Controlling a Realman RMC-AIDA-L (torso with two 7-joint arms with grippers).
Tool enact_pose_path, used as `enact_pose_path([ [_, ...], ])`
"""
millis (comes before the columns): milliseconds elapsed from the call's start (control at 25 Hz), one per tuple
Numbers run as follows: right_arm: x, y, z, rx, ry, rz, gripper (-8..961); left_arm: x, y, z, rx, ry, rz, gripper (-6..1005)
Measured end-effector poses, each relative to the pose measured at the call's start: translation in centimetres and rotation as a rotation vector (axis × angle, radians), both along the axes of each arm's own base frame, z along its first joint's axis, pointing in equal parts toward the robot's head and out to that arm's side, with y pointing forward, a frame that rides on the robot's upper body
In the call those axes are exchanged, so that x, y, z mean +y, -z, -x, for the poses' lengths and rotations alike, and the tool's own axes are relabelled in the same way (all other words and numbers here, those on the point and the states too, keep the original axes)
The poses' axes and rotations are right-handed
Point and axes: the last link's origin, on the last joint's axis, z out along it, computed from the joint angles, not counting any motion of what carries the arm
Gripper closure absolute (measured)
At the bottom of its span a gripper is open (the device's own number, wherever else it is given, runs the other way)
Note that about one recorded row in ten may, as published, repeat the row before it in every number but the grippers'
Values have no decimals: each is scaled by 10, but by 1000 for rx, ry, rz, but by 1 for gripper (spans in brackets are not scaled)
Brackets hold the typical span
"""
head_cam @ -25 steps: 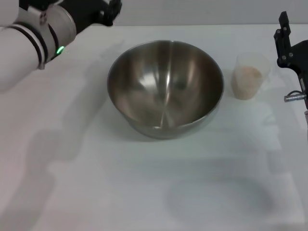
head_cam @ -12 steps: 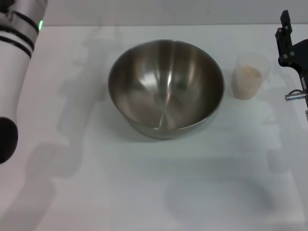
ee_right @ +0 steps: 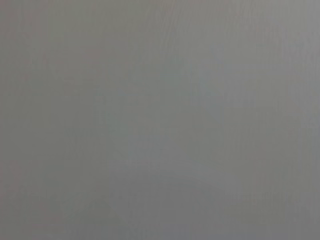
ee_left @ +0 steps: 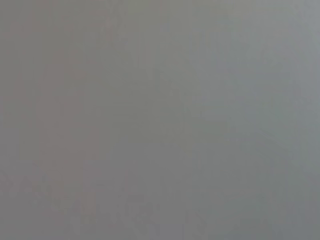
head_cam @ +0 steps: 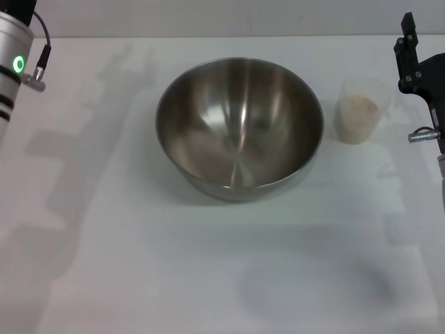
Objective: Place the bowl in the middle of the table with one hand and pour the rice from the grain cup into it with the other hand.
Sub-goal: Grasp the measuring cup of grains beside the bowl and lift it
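The bowl (head_cam: 240, 125) is a large round vessel of stainless steel, standing upright a little toward the far edge of the table (head_cam: 208, 278), roughly midway between its left and right sides. Its inner wall is smooth and mirror-like — streaked with pale vertical glints and darker patches — and its thin rim forms a clean circle. Nothing shows inside it.

Just to the right of the bowl, near but not touching it, stands the grain cup (head_cam: 361, 109): a small tapered cup of clear, slightly frosted plastic, much narrower than the bowl. It is upright, and the rice (head_cam: 359, 111) fills a good part of it as a pale beige mass seen through the wall. A side handle cannot be made out.

The table is a plain white matte top, flat and unmarked, carrying soft grey shadows on its left half and near its front edge.

The right gripper (head_cam: 416, 69) is a black angular piece at the right edge of the table, beside the cup and apart from it; only part of it shows, so whether its fingers are spread or closed cannot be told. It holds nothing that can be seen.

The left arm (head_cam: 14, 69) appears only as a white-grey segment with black bands and a lit green ring at the far left corner — its gripper lies outside the head view.

Both wrist views show only a uniform grey field.
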Motion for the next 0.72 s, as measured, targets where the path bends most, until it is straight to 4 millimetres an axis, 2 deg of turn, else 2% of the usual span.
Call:
enact_pose_path([
  [120, 0, 1, 0, 2, 1, 2, 418, 1, 1, 4, 33, 1, 27, 549],
  [200, 0, 1, 1, 5, 0, 4, 418, 8, 3, 27, 112, -87, 82, 549],
  [320, 1, 2, 1, 7, 1, 8, 418, 10, 1, 39, 134, -130, 79, 549],
  [400, 1, 2, 2, 7, 1, 11, 418, 9, -7, 64, 146, -210, 38, 549],
  [520, 0, 4, 3, 16, 2, 17, 418, 5, -8, 74, 190, -249, -4, 549],
  [720, -9, 11, 2, 48, 25, 41, 419, 3, -4, 75, 263, -262, -31, 549],
])
